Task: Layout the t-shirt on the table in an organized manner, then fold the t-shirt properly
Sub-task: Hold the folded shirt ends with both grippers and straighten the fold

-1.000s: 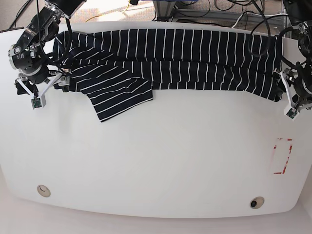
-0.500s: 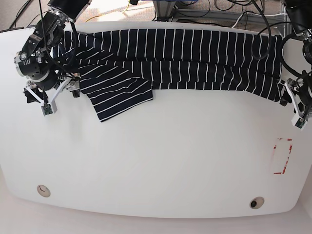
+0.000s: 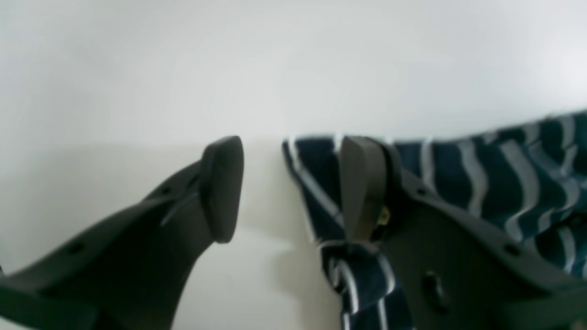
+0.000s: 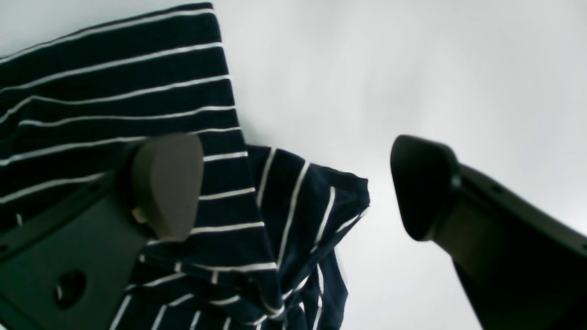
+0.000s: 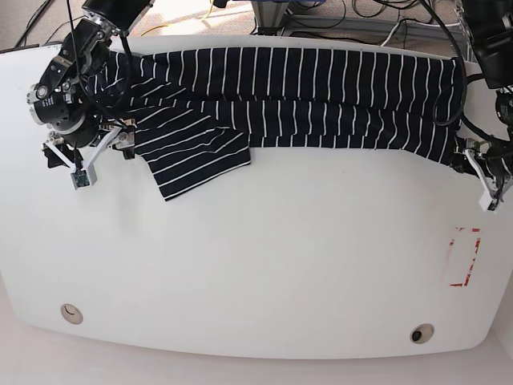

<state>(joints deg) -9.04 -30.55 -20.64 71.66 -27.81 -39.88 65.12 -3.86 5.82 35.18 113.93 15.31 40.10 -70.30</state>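
The dark navy t-shirt (image 5: 304, 100) with thin white stripes lies as a long band across the far part of the white table (image 5: 256, 265), one sleeve (image 5: 196, 160) fanning toward the front. My right gripper (image 5: 88, 151) stands open at the shirt's left end. In the right wrist view this gripper (image 4: 293, 183) straddles a rumpled corner of cloth (image 4: 298, 201), one finger over the stripes, the other over bare table. My left gripper (image 5: 467, 160) is open at the shirt's right lower corner. Close up, the gripper (image 3: 291, 188) has the shirt's edge (image 3: 316, 183) lying partly between its fingers.
A red-outlined rectangle mark (image 5: 465, 257) sits near the right front. Two small round fittings (image 5: 72, 314) (image 5: 422, 333) lie by the front edge. Cables and equipment (image 5: 321, 16) crowd the space behind the table's far edge.
My right gripper has shifted right, closer to the shirt's left end. The left gripper has dropped lower and nearer the right corner. The shirt itself lies as before.
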